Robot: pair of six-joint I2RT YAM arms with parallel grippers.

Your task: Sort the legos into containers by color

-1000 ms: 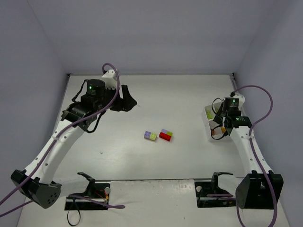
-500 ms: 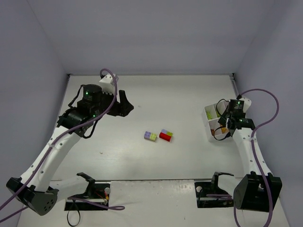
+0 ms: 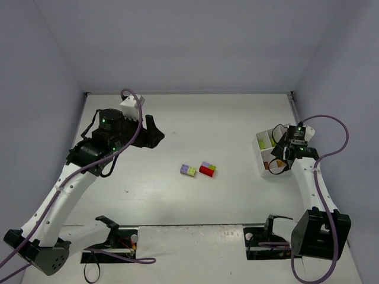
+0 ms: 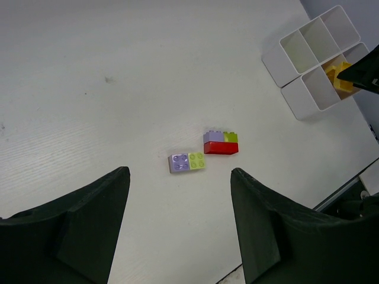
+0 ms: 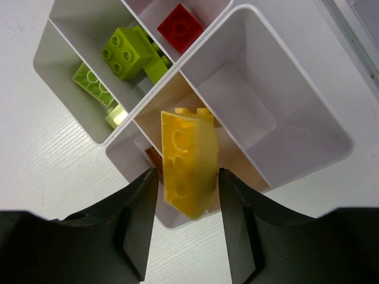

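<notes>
My right gripper (image 5: 188,180) hangs over the white divided tray (image 5: 308,112). A yellow brick (image 5: 189,160) is tilted between its fingers above the near compartment, with a thin gap on each side, so the jaws stand slightly open. A brown brick (image 5: 153,157) lies in the compartment to the left of that one. Lime green bricks (image 5: 127,53) fill the left compartment and a red brick (image 5: 180,26) lies in the far one. My left gripper (image 4: 180,236) is open and empty, high above a lavender-lime brick (image 4: 187,161) and a red stack (image 4: 221,143) with lavender and lime on top.
The tray (image 3: 263,155) stands at the right side of the table, by the right arm. The two loose brick groups (image 3: 198,170) lie mid-table. Grey walls close the back and both sides.
The left arm has drawn its gripper slightly left and toward the front. The right gripper has shifted slightly over the tray, still with the yellow brick between its fingers.
</notes>
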